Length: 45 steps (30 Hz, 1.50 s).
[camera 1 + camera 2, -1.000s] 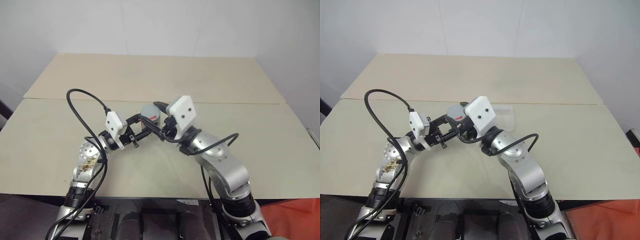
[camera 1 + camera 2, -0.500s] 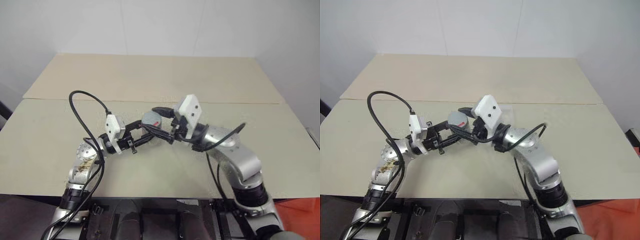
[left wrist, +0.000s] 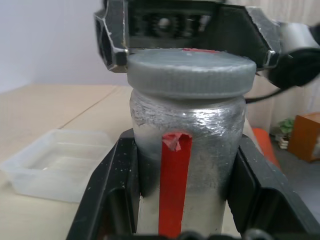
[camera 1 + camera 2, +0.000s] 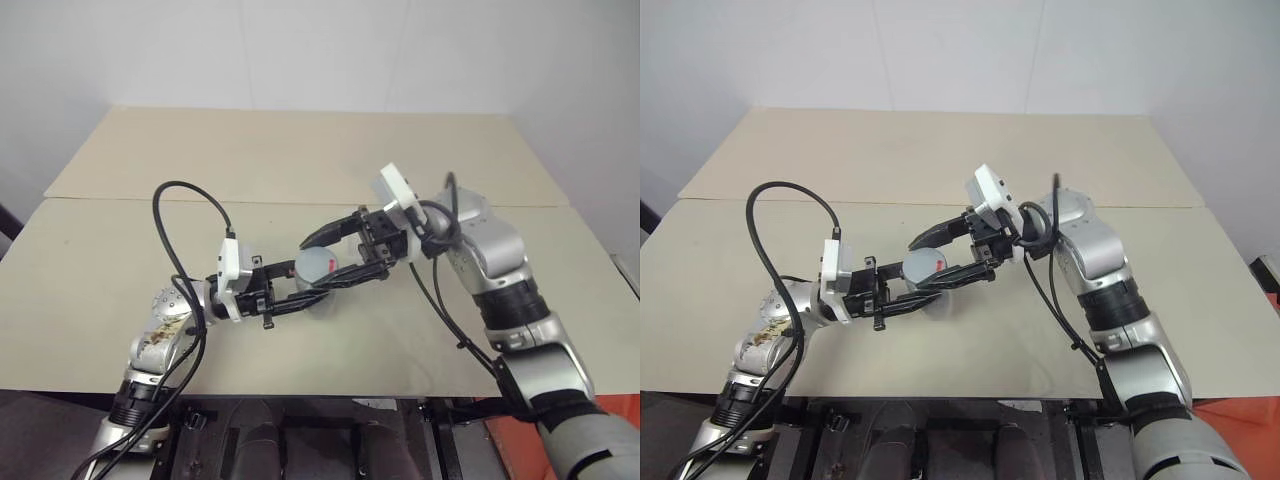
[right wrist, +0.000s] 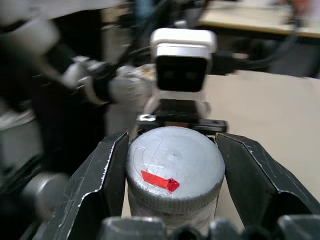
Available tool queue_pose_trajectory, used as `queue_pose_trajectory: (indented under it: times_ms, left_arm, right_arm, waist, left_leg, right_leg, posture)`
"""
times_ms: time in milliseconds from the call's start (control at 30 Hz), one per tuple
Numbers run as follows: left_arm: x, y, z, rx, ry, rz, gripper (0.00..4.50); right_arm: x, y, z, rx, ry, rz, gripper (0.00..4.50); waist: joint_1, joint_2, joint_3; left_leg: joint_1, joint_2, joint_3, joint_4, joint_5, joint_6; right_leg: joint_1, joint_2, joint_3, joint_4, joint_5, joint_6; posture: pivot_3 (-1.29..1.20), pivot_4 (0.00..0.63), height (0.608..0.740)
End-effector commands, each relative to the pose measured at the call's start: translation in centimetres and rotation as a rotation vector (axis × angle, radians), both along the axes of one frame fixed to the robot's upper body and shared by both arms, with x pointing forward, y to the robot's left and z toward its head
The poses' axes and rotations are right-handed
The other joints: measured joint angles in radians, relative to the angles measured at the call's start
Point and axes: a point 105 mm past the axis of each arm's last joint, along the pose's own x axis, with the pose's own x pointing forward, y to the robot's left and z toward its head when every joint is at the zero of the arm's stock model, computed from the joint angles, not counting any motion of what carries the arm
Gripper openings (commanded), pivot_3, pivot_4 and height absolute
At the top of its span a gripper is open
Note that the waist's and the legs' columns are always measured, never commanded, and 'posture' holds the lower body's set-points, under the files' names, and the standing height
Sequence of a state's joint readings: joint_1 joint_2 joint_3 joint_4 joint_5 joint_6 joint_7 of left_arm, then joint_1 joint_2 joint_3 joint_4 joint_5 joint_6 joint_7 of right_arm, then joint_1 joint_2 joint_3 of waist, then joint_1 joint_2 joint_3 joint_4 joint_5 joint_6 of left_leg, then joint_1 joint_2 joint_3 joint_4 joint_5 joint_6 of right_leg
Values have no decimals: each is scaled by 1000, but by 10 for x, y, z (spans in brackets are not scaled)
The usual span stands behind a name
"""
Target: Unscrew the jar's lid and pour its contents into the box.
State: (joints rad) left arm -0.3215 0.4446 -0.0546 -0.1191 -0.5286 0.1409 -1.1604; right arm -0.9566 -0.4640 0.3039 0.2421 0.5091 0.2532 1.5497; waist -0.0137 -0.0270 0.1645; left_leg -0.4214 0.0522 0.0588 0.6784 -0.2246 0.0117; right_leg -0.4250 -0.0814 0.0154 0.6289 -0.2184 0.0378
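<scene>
Beige surface (image 4: 120, 260) is lying under both arms. Left claw (image 3: 182, 165) is clamping the jar (image 3: 186, 150), red stripe, no readable writing, above it. Right claw (image 5: 172, 172) is clamped on the lid (image 5: 175, 167). The box (image 3: 60, 162) is sitting nearby.

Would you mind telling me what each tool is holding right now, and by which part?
The left tool clamps the jar around its body. The right tool grips the grey lid by its rim.

Under my jaws spreads a flat beige tabletop (image 4: 300, 150), one straight seam (image 4: 120, 200) crossing it beyond them; a plain white wall (image 4: 300, 50) rises behind.
</scene>
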Motion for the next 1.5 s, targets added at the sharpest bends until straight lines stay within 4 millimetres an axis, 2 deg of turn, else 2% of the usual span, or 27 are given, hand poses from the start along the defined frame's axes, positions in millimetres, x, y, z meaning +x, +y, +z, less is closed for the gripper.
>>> queue_pose_trajectory:
  times_ms: [33, 333, 367, 400, 467, 500, 700, 767, 867, 967, 1100, 1267, 1367, 1500]
  left_arm:
    - [-3, 3, 19, -36, -78, 8, 1932]
    - [-2, 4, 15, -32, -74, 24, 1932]
    - [-1, 4, 15, -32, -74, 28, 1932]
    - [-1, 5, 15, -34, -72, 32, 1932]
    - [0, 6, 14, -36, -68, 38, 1932]
    - [1, 6, 13, -37, -65, 40, 1932]
    - [6, 8, 8, -36, -56, 63, 1932]
    - [11, 8, 7, -31, -65, 104, 1932]
    - [17, 7, 9, -44, -82, 150, 1932]
    - [19, 7, 11, -59, -90, 167, 1932]
    - [25, 5, 10, -55, -109, 200, 1932]
    - [30, 6, 13, -58, -123, 218, 1932]
    - [30, 5, 13, -61, -121, 214, 1932]
    - [28, 4, 11, -57, -118, 206, 1932]
  right_arm:
    - [2, -3, -6, -49, -22, 61, 2735]
    - [12, 0, 2, 21, -35, 52, 2735]
    - [13, -2, 6, 40, -30, 41, 3456]
    - [13, -4, 9, 53, -33, 39, 3656]
    - [9, -12, 16, 92, -45, 31, 4328]
    - [6, -17, 20, 111, -49, 25, 4462]
    - [-7, -39, 31, 186, -138, -119, 4462]
    - [-10, -39, 39, 268, -200, -226, 4462]
    - [-9, -32, 53, 394, -184, -441, 4462]
    - [-16, -22, 41, 383, -233, -591, 4462]
    - [-26, -1, 26, 399, -181, -755, 4462]
    - [-32, 17, 9, 385, -193, -866, 4462]
    - [-27, 22, 13, 439, -158, -939, 4462]
    - [-15, 22, 12, 422, -238, -1001, 4462]
  waist:
    - [0, 0, 0]
    - [2, 0, 0]
    - [2, 0, 0]
    - [2, 0, 0]
    - [6, 0, 0]
    - [8, 0, 0]
    - [16, 0, 0]
    - [17, 0, 0]
    - [11, 0, 0]
    - [13, 0, 0]
    - [14, 0, 0]
    - [13, 0, 0]
    - [11, 0, 0]
    - [11, 0, 0]
  left_leg:
    - [0, 0, 0, 0, 0, 0]
    - [0, 0, 0, 0, 0, 0]
    - [0, 0, 0, 0, 0, 0]
    - [0, 0, 0, 0, 0, 0]
    - [0, 0, 0, 0, 0, 0]
    - [0, 0, 0, 0, 0, 0]
    - [-1, 0, 0, 0, 0, 0]
    - [0, 0, 0, 0, 0, 0]
    - [0, 0, 1, 0, 0, 0]
    - [0, 0, 0, 0, 0, 0]
    - [0, 0, 0, 0, 0, 0]
    - [0, -1, 0, 1, 0, 0]
    - [0, -1, 0, 1, 0, 0]
    - [0, -1, 0, 1, 0, 0]
  right_leg:
    - [0, 0, 0, 0, 0, 0]
    - [0, 0, 0, 0, 0, 0]
    - [0, 0, 0, 0, 0, 0]
    - [0, 0, 0, 1, 0, 0]
    - [0, 0, 0, 1, 0, 0]
    - [0, 0, 0, 0, 0, 0]
    - [0, -1, 0, 0, 0, 0]
    - [0, -1, 0, 0, 0, 0]
    - [0, 0, 0, 1, 0, 0]
    - [-1, 0, 0, 2, 0, 0]
    - [0, -1, 0, 1, 0, 0]
    - [0, -1, 0, 1, 0, 0]
    - [0, -1, 0, 1, 0, 0]
    - [0, -1, 0, 0, 0, 0]
  posture:
    - [0, 150, 740]
    - [0, 150, 740]
    - [0, 150, 740]
    - [0, 150, 740]
    - [0, 150, 740]
    - [0, 150, 740]
    - [0, 150, 740]
    - [0, 150, 740]
    - [0, 150, 740]
    - [0, 150, 740]
    - [0, 150, 740]
    - [0, 150, 740]
    - [0, 150, 740]
    - [0, 150, 740]
